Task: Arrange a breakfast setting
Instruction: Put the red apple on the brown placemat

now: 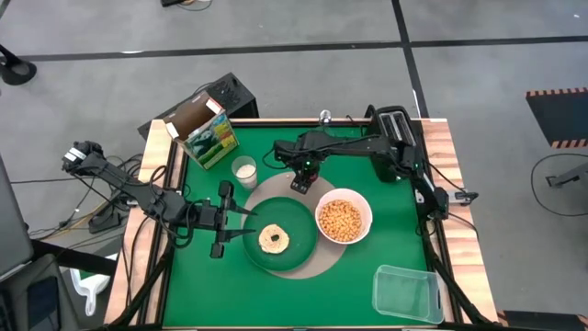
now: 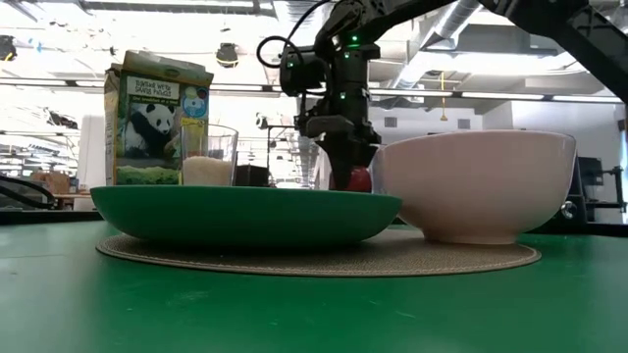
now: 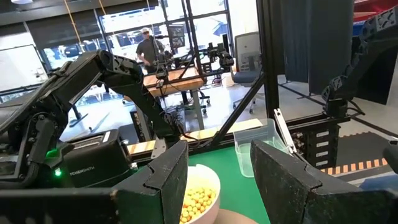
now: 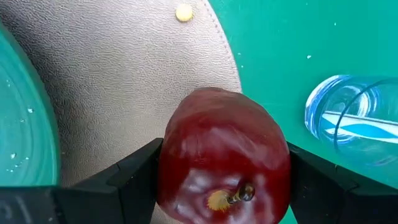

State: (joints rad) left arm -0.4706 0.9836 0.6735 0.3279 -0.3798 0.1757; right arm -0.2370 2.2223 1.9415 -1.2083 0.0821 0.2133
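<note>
A round tan mat [image 1: 323, 267] carries a dark green plate [image 1: 292, 256] with a bagel [image 1: 274, 239] on it, and a white bowl [image 1: 344, 221] of yellow cereal. A small milk glass [image 1: 244, 170] stands on the green table just beyond the mat. My right gripper [image 1: 303, 181] is over the mat's far edge, shut on a red apple [image 4: 224, 162]. My left gripper [image 1: 246, 224] is open and empty at the plate's left rim, fingers pointing toward the bagel. The spoon does not show. My right gripper pinches the red apple's two opposite sides [image 4: 171, 168] between its two fingers. The fingers come from above and point down. The apple's stem end [image 4: 239, 194] faces up toward the wrist. In the low view the plate rim hides the apple's underside [image 2: 360, 180], so I cannot tell whether it rests on the mat.
A green-and-yellow cereal box [image 1: 207, 133] stands at the far left and a black toaster [image 1: 395, 124] at the far right. A clear plastic container [image 1: 409, 292] sits at the near right corner. A loose cereal piece [image 4: 184, 12] lies on the mat.
</note>
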